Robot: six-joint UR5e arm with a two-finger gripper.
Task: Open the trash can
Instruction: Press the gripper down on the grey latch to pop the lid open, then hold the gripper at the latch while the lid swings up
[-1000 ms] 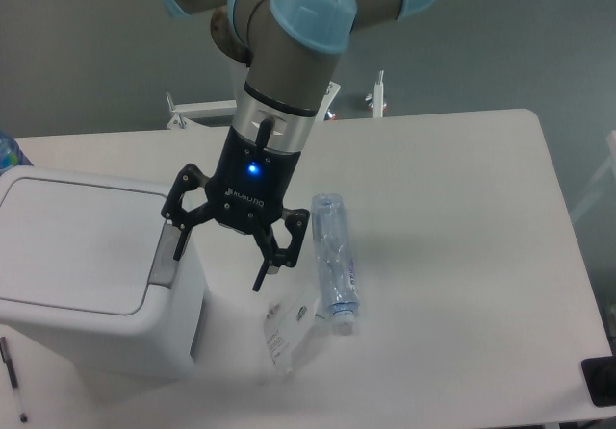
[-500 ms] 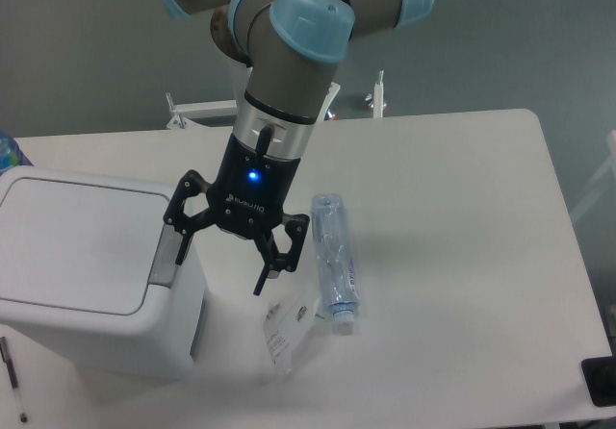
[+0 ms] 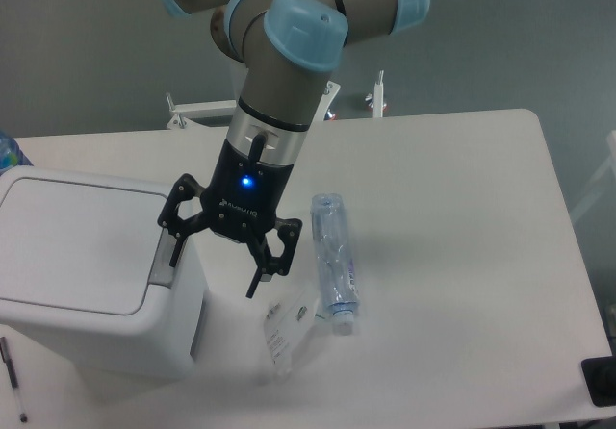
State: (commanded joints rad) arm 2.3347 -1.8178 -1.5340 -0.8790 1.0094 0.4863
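Observation:
The trash can [image 3: 87, 265] is a large white boxy bin at the left of the table, its flat lid down. A grey latch [image 3: 164, 259] runs along the lid's right edge. My gripper [image 3: 214, 270] hangs open just to the right of the bin. Its left finger [image 3: 176, 249] sits over the latch; I cannot tell whether it touches. The right finger [image 3: 258, 277] hangs above the table. Nothing is between the fingers.
A clear plastic bottle [image 3: 333, 261] lies on its side right of the gripper. A crumpled clear wrapper with a label [image 3: 284, 331] lies below the gripper. A pen [image 3: 12, 379] rests at the bottom left. A black object [image 3: 602, 381] sits at the table's bottom right corner.
The gripper has shifted slightly left and down, bringing its left finger over the grey latch. The lid has not moved.

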